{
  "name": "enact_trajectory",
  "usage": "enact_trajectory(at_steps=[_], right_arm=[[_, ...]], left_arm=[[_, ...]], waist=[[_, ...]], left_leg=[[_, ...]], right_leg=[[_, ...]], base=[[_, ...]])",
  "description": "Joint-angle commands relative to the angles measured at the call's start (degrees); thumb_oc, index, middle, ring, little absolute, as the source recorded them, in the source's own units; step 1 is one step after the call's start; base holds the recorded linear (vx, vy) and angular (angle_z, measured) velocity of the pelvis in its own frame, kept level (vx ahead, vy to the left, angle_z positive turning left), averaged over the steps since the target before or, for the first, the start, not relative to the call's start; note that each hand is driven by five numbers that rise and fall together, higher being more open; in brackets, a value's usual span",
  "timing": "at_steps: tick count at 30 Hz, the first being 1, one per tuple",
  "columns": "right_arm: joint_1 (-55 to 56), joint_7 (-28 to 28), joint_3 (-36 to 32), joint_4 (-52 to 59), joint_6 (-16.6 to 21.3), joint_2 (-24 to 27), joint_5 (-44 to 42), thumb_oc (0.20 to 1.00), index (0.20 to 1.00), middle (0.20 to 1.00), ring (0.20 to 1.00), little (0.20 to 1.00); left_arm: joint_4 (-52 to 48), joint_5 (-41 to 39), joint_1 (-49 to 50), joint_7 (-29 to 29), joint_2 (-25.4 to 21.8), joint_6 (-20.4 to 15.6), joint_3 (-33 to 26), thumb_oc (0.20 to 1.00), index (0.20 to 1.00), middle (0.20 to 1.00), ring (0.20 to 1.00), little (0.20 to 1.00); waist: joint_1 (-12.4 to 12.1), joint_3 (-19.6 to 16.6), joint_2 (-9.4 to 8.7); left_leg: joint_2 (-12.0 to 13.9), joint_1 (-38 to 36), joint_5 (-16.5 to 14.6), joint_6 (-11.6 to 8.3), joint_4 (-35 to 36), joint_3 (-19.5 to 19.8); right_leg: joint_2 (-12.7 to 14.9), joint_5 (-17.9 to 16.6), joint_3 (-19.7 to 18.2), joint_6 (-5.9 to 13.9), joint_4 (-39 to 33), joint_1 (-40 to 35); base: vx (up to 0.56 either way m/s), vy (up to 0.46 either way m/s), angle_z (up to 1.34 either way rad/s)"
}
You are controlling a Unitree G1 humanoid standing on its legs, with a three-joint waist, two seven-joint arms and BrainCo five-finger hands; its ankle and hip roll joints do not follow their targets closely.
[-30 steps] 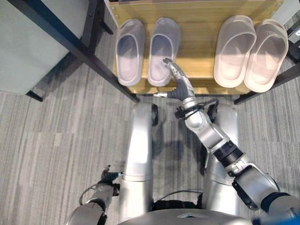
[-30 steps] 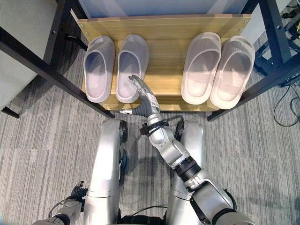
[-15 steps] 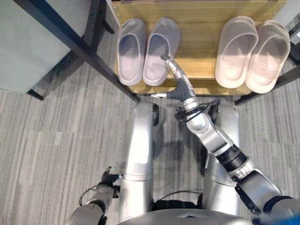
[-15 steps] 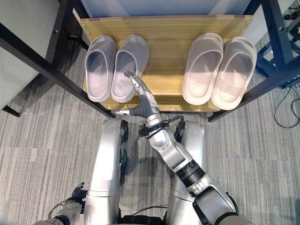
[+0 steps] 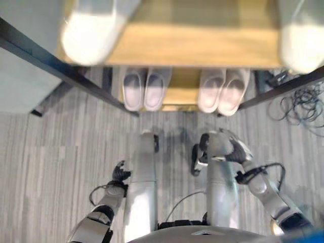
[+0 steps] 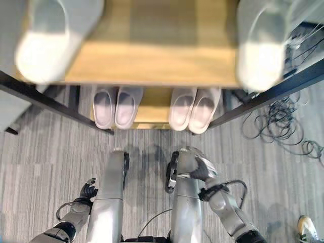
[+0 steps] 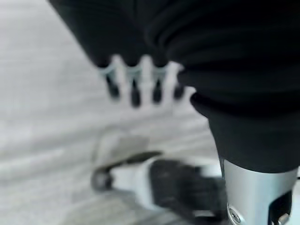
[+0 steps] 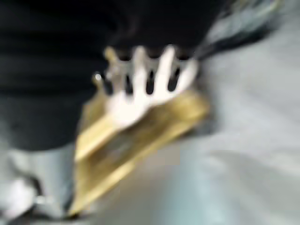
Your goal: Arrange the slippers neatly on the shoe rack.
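Two pairs of slippers stand side by side on the lower wooden shelf (image 5: pixel 185 93) of the shoe rack: a grey pair (image 5: pixel 144 90) on the left and a pale pink pair (image 5: pixel 223 90) on the right. The upper shelf (image 5: pixel 192 45) carries a pale slipper at each end, one on the left (image 5: pixel 93 28) and one on the right (image 5: pixel 301 35). My right hand (image 5: pixel 234 149) hangs low by my right side, away from the rack, fingers (image 8: pixel 150 79) straight and holding nothing. My left hand (image 5: pixel 120 173) hangs at my left side, fingers (image 7: pixel 140 84) relaxed and empty.
Black metal frame bars (image 5: pixel 50 63) run out from the rack on both sides. A tangle of dark cables (image 5: pixel 298 101) lies on the grey carpet to the right. A grey panel (image 5: pixel 23 88) sits at far left. A person's shoe (image 6: pixel 304 224) shows at the lower right.
The camera has risen and pulled back, so the upper shelf now shows. My right hand has left the grey slipper and moved back to my side.
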State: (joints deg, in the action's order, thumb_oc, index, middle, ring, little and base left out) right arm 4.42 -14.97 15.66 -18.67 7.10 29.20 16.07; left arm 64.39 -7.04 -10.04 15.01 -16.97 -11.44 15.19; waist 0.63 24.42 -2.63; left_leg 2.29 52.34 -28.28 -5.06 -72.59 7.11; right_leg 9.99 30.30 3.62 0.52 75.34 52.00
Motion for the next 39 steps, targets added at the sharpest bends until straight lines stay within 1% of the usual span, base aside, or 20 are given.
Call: enact_trajectory(at_steps=[1,2,3,4,5,6,7,10,13,15,16,18,19,24,25,26,28,29,32,39], right_arm=[[-0.78,-2.97,-1.62,0.99,3.54,-1.98,-6.27,1.000,1.000,1.000,1.000,1.000],[-0.78,-2.97,-1.62,0.99,3.54,-1.98,-6.27,1.000,1.000,1.000,1.000,1.000],[-0.57,-3.88,-2.57,-3.32,3.97,-2.81,-6.39,1.000,1.000,1.000,1.000,1.000],[-0.08,-4.27,-3.07,-5.87,4.17,-3.35,-6.59,1.000,1.000,1.000,1.000,1.000],[0.06,-4.97,-3.66,-11.58,4.51,-4.83,-8.07,1.000,1.000,1.000,1.000,1.000],[0.03,-4.97,-3.67,-11.61,4.54,-4.83,-8.07,1.000,1.000,1.000,1.000,1.000],[0.25,-4.89,-3.74,-13.91,4.60,-5.24,-8.55,1.000,1.000,1.000,1.000,1.000],[0.92,-4.10,-2.91,-21.87,4.32,-7.16,-9.65,1.000,1.000,1.000,1.000,1.000],[2.12,-2.03,-1.46,-27.16,3.94,-8.15,-9.24,1.000,1.000,1.000,1.000,1.000],[2.17,-1.76,-1.10,-28.74,3.87,-8.35,-9.35,1.000,1.000,1.000,1.000,1.000],[1.45,-1.27,-0.20,-33.12,3.35,-9.03,-10.21,1.000,1.000,1.000,1.000,1.000],[0.70,-1.02,0.62,-37.15,2.83,-9.50,-10.40,1.000,1.000,1.000,1.000,1.000],[0.22,-0.10,0.68,-42.26,2.39,-9.89,-11.48,1.000,1.000,1.000,1.000,1.000],[0.53,0.17,-0.69,-46.04,1.83,-10.07,-12.50,1.000,1.000,1.000,1.000,1.000],[1.36,0.21,-2.72,-47.73,1.70,-10.31,-13.80,1.000,1.000,1.000,1.000,1.000],[1.37,0.21,-2.71,-47.73,1.70,-10.37,-13.80,1.000,1.000,1.000,1.000,1.000],[1.17,0.28,-3.18,-47.96,1.58,-9.62,-13.58,1.000,1.000,1.000,1.000,1.000],[1.42,0.89,-3.53,-47.61,1.88,-8.82,-12.76,1.000,1.000,1.000,1.000,1.000],[2.39,2.28,-3.46,-46.83,1.85,-8.22,-10.78,1.000,1.000,1.000,1.000,1.000],[3.87,4.27,-2.31,-43.17,1.60,-7.78,-8.44,1.000,1.000,1.000,1.000,1.000]], left_arm=[[-2.12,4.11,3.61,-1.17,1.88,-2.57,4.10,1.000,1.000,1.000,1.000,1.000],[-2.12,4.11,3.60,-1.17,1.88,-2.57,4.10,1.000,1.000,1.000,1.000,1.000],[-3.07,5.58,4.68,-1.44,3.04,-3.08,5.22,1.000,1.000,1.000,1.000,1.000],[-3.51,6.47,5.57,-1.57,3.33,-3.10,5.66,1.000,1.000,1.000,1.000,1.000],[-4.03,7.85,6.69,-1.38,4.00,-3.31,6.40,1.000,1.000,1.000,1.000,1.000],[-4.04,7.85,6.68,-1.38,4.00,-3.31,6.40,1.000,1.000,1.000,1.000,1.000],[-3.28,8.26,7.43,-1.47,4.59,-3.26,6.30,1.000,1.000,1.000,1.000,1.000],[-0.07,10.15,8.49,-1.68,6.11,-2.66,6.18,1.000,1.000,1.000,1.000,1.000],[3.01,13.41,9.41,-2.03,7.36,-2.16,6.59,1.000,1.000,1.000,1.000,1.000],[3.72,14.00,9.44,-1.92,7.57,-2.18,6.66,1.000,1.000,1.000,1.000,1.000],[3.78,13.72,8.57,-1.95,7.57,-2.26,6.82,1.000,1.000,1.000,1.000,1.000],[3.93,14.06,7.53,-1.19,7.58,-2.42,7.55,1.000,1.000,1.000,1.000,1.000],[1.14,17.73,6.30,-1.80,7.65,-3.00,12.55,1.000,1.000,1.000,1.000,1.000],[-6.80,20.75,5.95,-3.72,6.62,-4.31,17.88,1.000,1.000,1.000,1.000,1.000],[-20.65,21.07,5.47,-5.94,2.33,-5.48,20.44,1.000,1.000,1.000,1.000,1.000],[-20.91,20.99,5.55,-6.07,2.14,-5.34,20.43,1.000,1.000,1.000,1.000,1.000],[-30.71,21.42,3.56,-7.88,-2.00,-6.05,21.60,1.000,1.000,1.000,1.000,1.000],[-43.28,24.09,1.73,-10.48,-8.60,-7.95,22.87,1.000,1.000,1.000,1.000,1.000],[-56.11,28.03,-0.24,-11.02,-15.43,-9.16,20.10,1.000,1.000,1.000,1.000,1.000],[-58.88,38.34,-4.37,-3.44,-17.78,-6.53,12.09,1.000,1.000,1.000,1.000,1.000]], waist=[[-0.71,-3.14,0.49],[-0.70,-3.08,0.50],[-0.94,-5.74,0.39],[-1.10,-6.67,0.34],[-1.59,-9.10,0.21],[-1.56,-9.09,0.30],[-1.73,-10.22,0.21],[-2.59,-13.64,0.58],[-2.40,-17.04,0.75],[-2.25,-17.35,0.79],[-2.86,-17.10,0.62],[-3.21,-17.16,0.14],[-3.07,-18.01,1.14],[-2.14,-19.45,2.02],[-1.76,-19.79,2.65],[-1.89,-19.68,2.58],[-1.90,-19.24,2.94],[-1.80,-19.25,3.34],[-1.09,-18.70,4.27],[-0.01,-16.79,5.66]], left_leg=[[1.14,-6.94,16.46,2.25,22.80,-0.01],[1.14,-7.01,16.48,2.25,22.83,-0.01],[2.05,-15.50,21.21,2.00,34.17,-0.19],[2.39,-19.91,23.08,1.73,39.57,-0.64],[3.14,-26.96,27.54,0.93,47.59,-1.06],[3.21,-27.11,27.90,0.92,48.05,-0.98],[3.61,-30.93,29.14,0.64,52.63,-1.22],[5.09,-39.34,36.26,-1.42,63.93,-1.43],[5.89,-45.47,38.04,-1.95,70.08,-3.08],[5.94,-46.71,38.24,-2.12,70.36,-3.49],[4.80,-46.08,39.41,-2.43,67.36,-1.94],[3.24,-46.65,37.47,-1.89,68.38,-0.21],[2.02,-48.15,34.94,-0.87,74.41,1.10],[1.42,-51.00,34.23,-0.28,76.18,0.02],[0.96,-53.05,33.14,0.49,76.48,-1.18],[0.97,-53.22,33.10,0.51,76.48,-1.31],[0.56,-53.75,32.32,1.08,76.14,-1.54],[0.50,-54.63,31.55,1.42,76.22,-2.35],[0.49,-55.67,30.72,1.68,76.48,-3.54],[0.31,-54.96,30.78,1.70,77.26,-4.02]], right_leg=[[0.49,-7.01,1.69,1.10,-17.71,-10.96],[0.49,-7.03,1.70,1.10,-17.75,-11.04],[0.02,-10.71,4.48,2.43,-27.80,-18.62],[-0.27,-12.05,5.30,2.74,-32.45,-23.15],[-1.33,-15.39,6.94,3.70,-40.74,-30.36],[-1.44,-15.72,7.06,3.67,-41.19,-30.54],[-2.22,-17.45,7.46,4.30,-45.12,-34.11],[-4.48,-21.19,8.64,5.02,-56.33,-41.68],[-6.59,-23.49,8.76,4.82,-66.52,-49.20],[-6.92,-23.98,8.46,4.74,-68.89,-51.13],[-6.97,-24.79,8.02,4.49,-70.50,-52.74],[-6.64,-25.21,7.30,4.81,-71.88,-54.07],[-7.38,-24.17,5.58,4.91,-71.48,-55.20],[-6.60,-25.66,3.62,5.75,-73.80,-56.87],[-5.69,-26.56,2.54,6.34,-75.10,-58.25],[-5.68,-26.58,2.42,6.35,-75.15,-58.37],[-5.33,-26.77,1.62,6.48,-75.25,-58.46],[-5.03,-26.62,1.02,6.59,-75.58,-58.99],[-4.64,-26.34,-0.01,6.69,-76.00,-59.31],[-4.56,-26.49,-0.66,6.45,-76.20,-57.79]], base=[[-0.02,-0.062,0.08],[0.06,-0.099,0.12],[0.13,-0.076,0.10],[0.25,-0.161,0.18],[0.17,-0.124,0.12],[0.19,-0.129,0.15],[0.13,-0.105,0.11],[0.13,-0.149,0.02],[0.07,-0.158,-0.07],[0.01,-0.095,-0.11],[-0.03,-0.097,-0.13],[0.06,-0.040,-0.27],[0.13,0.012,-0.29],[0.11,0.070,-0.15],[0.10,0.061,-0.31],[0.11,0.074,-0.54],[0.04,0.037,-0.73],[0.08,0.046,-0.66],[0.07,0.037,-0.27],[0.00,-0.003,-0.04]])
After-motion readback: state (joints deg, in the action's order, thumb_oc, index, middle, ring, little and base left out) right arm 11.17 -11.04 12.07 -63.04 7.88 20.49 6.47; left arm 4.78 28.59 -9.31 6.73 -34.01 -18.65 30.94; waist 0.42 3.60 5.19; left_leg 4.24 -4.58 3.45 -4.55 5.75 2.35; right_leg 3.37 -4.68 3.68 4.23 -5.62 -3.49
